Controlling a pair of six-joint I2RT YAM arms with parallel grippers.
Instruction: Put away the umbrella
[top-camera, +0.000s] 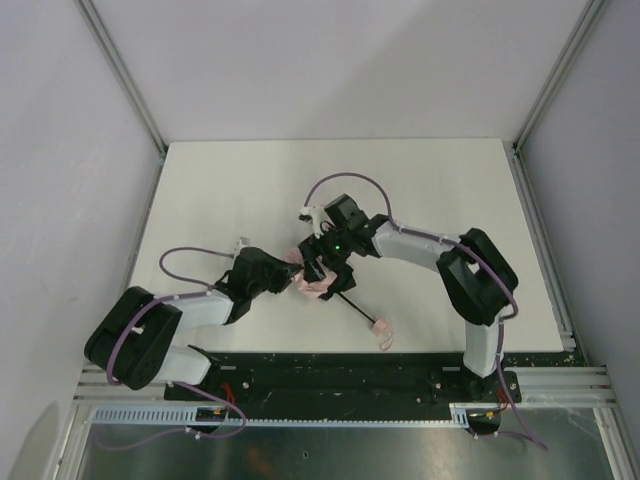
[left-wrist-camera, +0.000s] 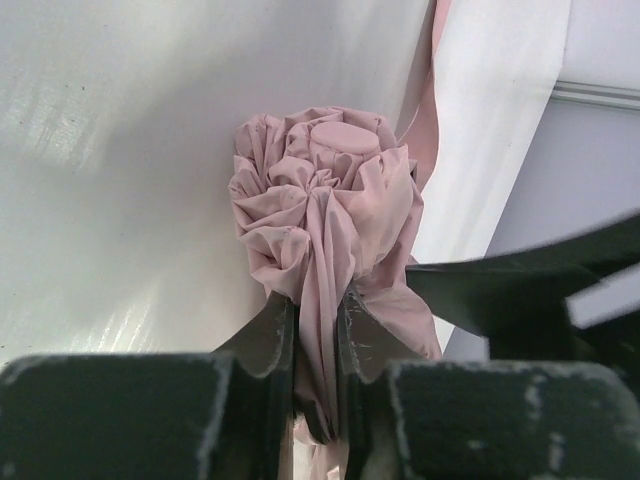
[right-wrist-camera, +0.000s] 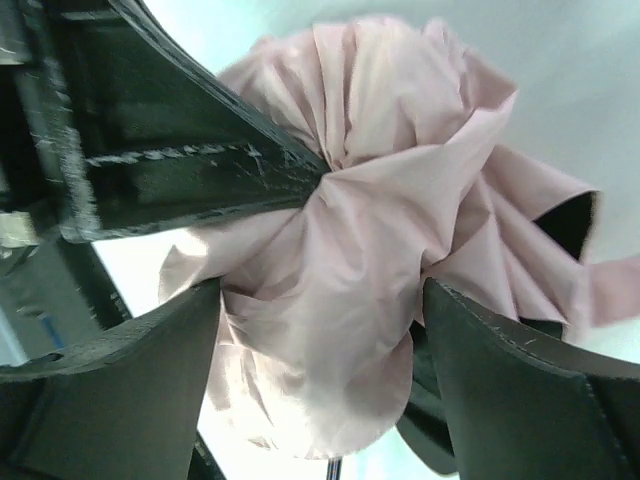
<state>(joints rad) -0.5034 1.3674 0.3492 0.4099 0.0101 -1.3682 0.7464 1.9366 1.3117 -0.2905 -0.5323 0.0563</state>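
While the umbrella (top-camera: 312, 285) lies bunched on the white table (top-camera: 250, 180), centre-front, black shaft (top-camera: 350, 304) and pink handle (top-camera: 383, 326) pointing at near edge, left gripper (left-wrist-camera: 315, 300) jaws clamped on a fabric fold, right gripper (right-wrist-camera: 322, 290) jaws apart around the pink bundle

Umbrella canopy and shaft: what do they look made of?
Umbrella canopy: thin pale pink fabric, likely synthetic, matte with a faint sheen, judging by its soft crumpled folds. Shaft: thin, straight, black, probably metal; too small to be sure.
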